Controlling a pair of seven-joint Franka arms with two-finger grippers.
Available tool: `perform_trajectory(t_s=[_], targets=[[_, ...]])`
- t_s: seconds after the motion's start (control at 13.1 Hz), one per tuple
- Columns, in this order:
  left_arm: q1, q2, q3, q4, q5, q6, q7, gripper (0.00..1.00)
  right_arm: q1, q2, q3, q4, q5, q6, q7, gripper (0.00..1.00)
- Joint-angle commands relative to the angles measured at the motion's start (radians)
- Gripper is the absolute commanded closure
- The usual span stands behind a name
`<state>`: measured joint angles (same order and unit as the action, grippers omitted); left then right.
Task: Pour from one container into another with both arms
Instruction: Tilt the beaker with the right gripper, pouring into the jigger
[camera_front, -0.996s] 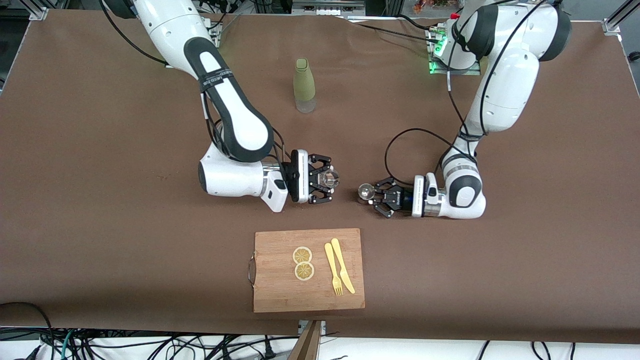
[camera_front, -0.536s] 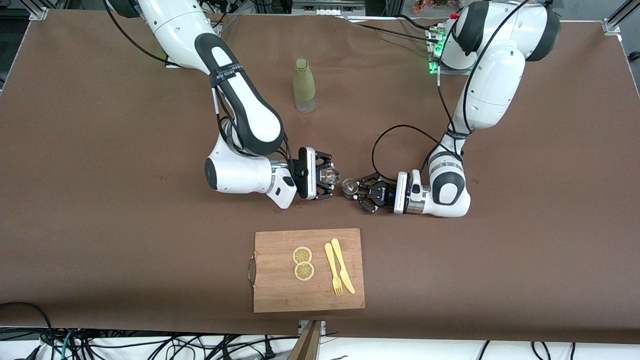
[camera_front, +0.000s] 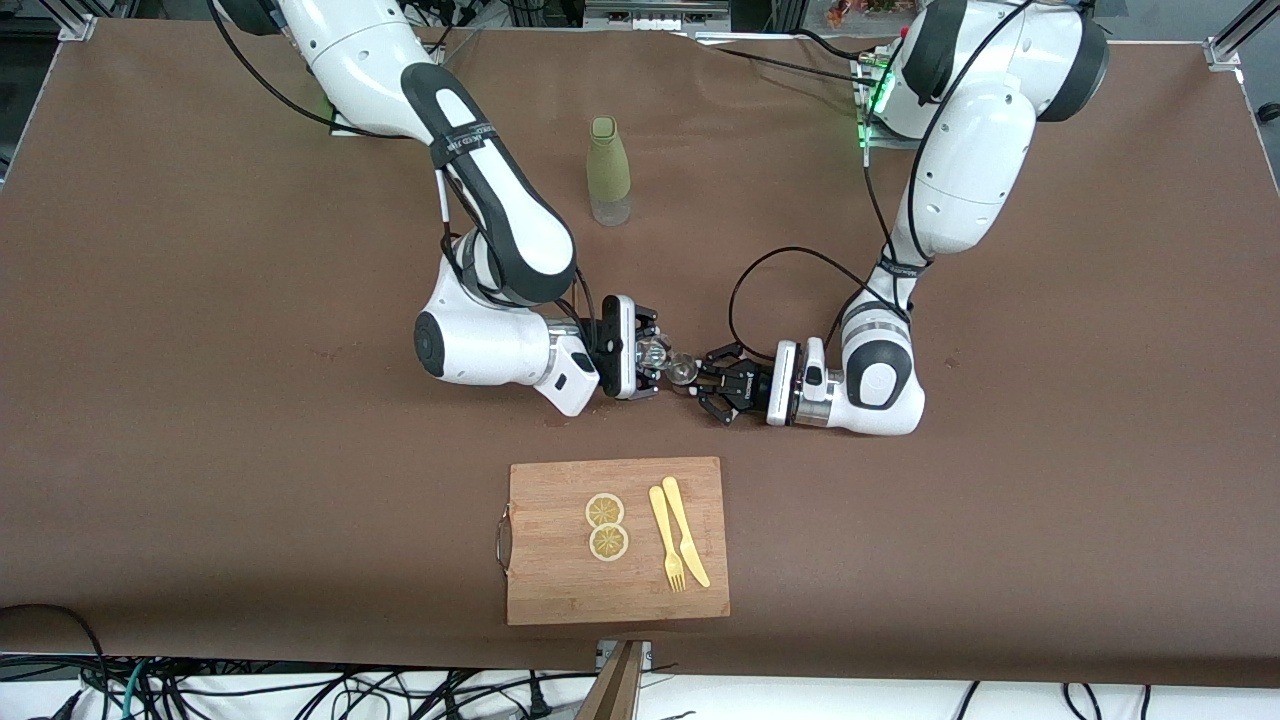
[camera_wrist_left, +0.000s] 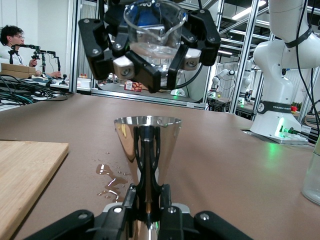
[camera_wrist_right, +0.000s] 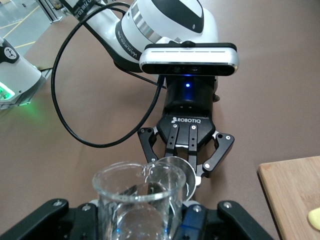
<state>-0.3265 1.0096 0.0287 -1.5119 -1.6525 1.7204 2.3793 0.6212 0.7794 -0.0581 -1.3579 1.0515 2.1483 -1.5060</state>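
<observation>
Just above the left hand (camera_front: 697, 379), which has closed in clenching the shiny steel cone-shaped jigger (camera_front: 683, 373), the right hand (camera_front: 652, 359) grasps a clear glass beaker (camera_front: 655, 352), ready to pour.

The right arm's black tool (camera_front: 648, 352) clamps a clear glass beaker (camera_front: 655, 351) holding a little liquid, seemingly water, raised above the brown tabletop (camera_front: 200, 400). The left arm's black tool (camera_front: 706, 381) grips an upright, polished steel conical cup (camera_wrist_left: 146, 145), its rim just beneath the beaker's lip, mid-tabletop.
</observation>
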Motion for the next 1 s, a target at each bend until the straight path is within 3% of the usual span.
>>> perform_trajectory(t_s=[0.0,0.38,0.61,0.92], targets=[[-0.017,-0.008,0.002,0.002,-0.03,0.018,0.003,1.0,0.02,0.008,-0.011,0.023,-0.079,0.013,0.079,1.0],[-0.023,-0.008,0.002,0.004,-0.043,0.035,0.003,1.0,0.037,0.004,-0.011,0.023,-0.142,0.018,0.131,1.0],[-0.026,-0.009,0.002,0.004,-0.043,0.035,0.003,1.0,0.052,0.003,-0.011,0.025,-0.246,0.027,0.214,1.0],[-0.031,-0.009,0.002,0.004,-0.044,0.036,-0.002,1.0,0.058,-0.002,-0.014,0.028,-0.289,0.027,0.247,1.0]])
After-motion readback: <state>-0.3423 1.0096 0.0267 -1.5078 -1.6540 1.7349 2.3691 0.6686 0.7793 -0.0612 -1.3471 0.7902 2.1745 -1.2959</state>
